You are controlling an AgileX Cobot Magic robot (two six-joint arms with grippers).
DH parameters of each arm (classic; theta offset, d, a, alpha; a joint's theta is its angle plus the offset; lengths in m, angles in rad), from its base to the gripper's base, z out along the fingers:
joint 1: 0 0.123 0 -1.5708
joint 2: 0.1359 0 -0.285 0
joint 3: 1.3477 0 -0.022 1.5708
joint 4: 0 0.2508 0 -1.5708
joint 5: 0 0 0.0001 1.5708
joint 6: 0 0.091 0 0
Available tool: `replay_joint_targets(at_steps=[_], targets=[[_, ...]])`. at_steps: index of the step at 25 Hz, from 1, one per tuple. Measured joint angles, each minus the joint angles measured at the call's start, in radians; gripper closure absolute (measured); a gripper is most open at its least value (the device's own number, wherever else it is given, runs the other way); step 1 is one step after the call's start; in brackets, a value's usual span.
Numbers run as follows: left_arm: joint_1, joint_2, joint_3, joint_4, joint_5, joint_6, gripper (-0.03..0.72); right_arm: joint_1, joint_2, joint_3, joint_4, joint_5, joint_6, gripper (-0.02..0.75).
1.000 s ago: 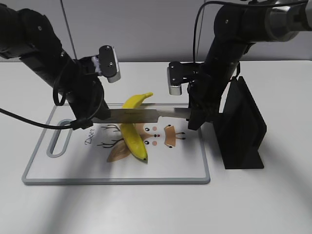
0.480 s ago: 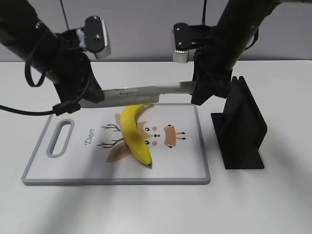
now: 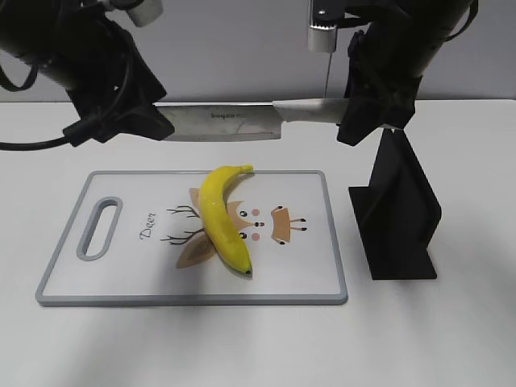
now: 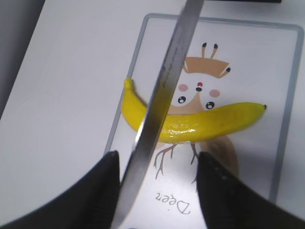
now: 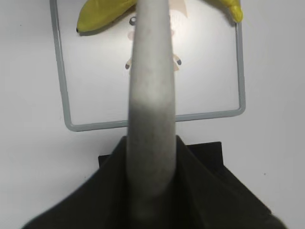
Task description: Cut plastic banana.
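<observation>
Plastic banana (image 3: 223,218): whole, glossy yellow, curved; lying mid-frame in ext. view on cutting board (image 3: 318,274), over the deer print, stem toward board's far edge, dark tip toward near edge. Same item in L wrist view (image 4: 200,125), centre frame, crossed by blade; in R wrist view only two yellow ends visible at top edge (image 5: 97,14). Cutting board: white w/ grey rim, handle slot at left, flat on white table (image 3: 258,347). Knife (image 3: 222,122): held level in upper half of ext. view, well above banana, no contact; blade pointing frame-left, pale handle frame-right. R gripper (image 5: 151,157): clamped on knife handle, upper right in ext. view. L gripper (image 4: 157,191): fingers (image 4: 93,191) apart either side of blade at bottom of L wrist view; contact w/ blade can't be told. Black knife stand (image 3: 399,214): right of board on table, upright, just below R arm.
</observation>
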Motion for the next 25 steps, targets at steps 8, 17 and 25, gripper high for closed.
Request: replay_joint_targets(at_steps=[8,17,25], targets=[[0.005,-0.077,-0.005,0.070,-0.054,-0.340,0.063,-0.001,-0.044,0.000,-0.083,0.034,0.329,0.560],[0.120,-0.161,-0.005,0.261,0.075,-0.797,0.096,-0.003,-0.180,0.053,-0.129,0.037,0.697,0.560],[0.232,-0.277,0.041,0.384,0.217,-0.968,0.098,-0.005,-0.335,0.285,-0.256,-0.084,1.087,0.560]])
